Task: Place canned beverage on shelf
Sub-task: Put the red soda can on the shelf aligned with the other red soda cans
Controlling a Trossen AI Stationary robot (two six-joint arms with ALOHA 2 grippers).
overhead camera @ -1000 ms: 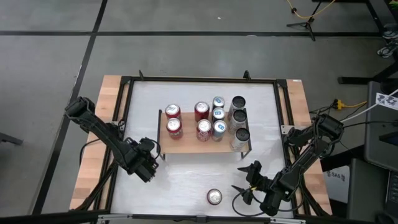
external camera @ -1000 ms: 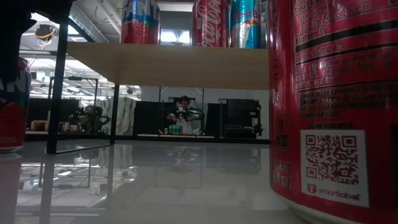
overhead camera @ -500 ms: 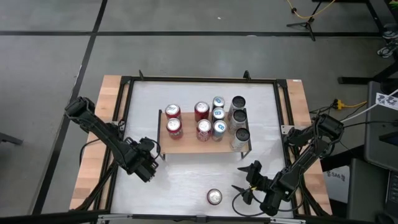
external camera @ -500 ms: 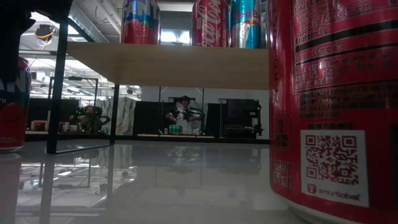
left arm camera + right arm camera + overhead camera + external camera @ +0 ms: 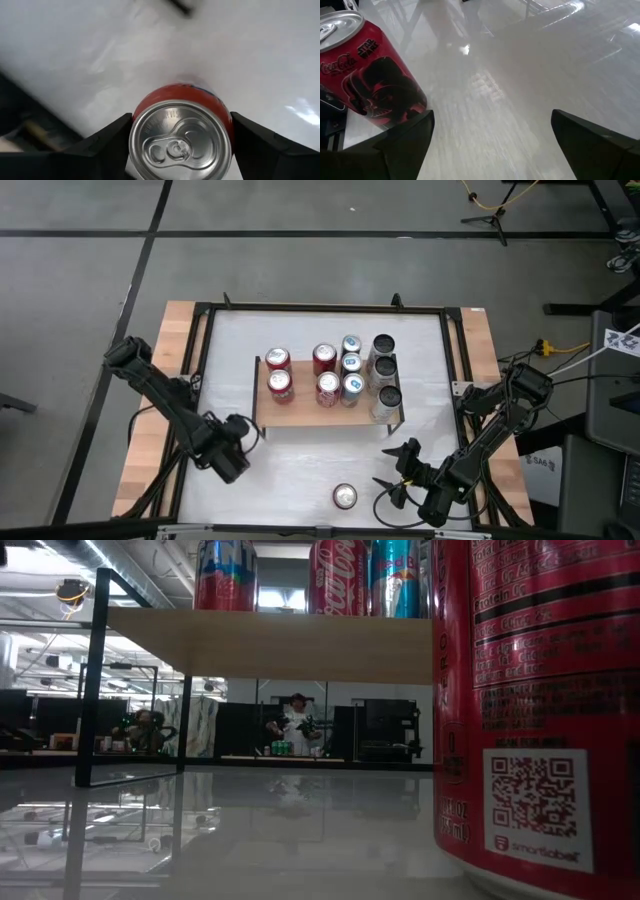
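White worktop (image 5: 300, 460) in front of the shelf (image 5: 325, 412): left pincer (image 5: 180, 145) clamps an upright red can (image 5: 181, 140), shelf just ahead to its right; right pincer (image 5: 400, 470) waits, spread wide.

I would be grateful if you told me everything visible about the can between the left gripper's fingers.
The red can has a silver aluminium lid with its pull tab unopened. The left wrist view looks down onto its top. The left gripper holds it, one dark finger pressed against each side. The white tabletop lies below; whether the can's base touches it cannot be told.
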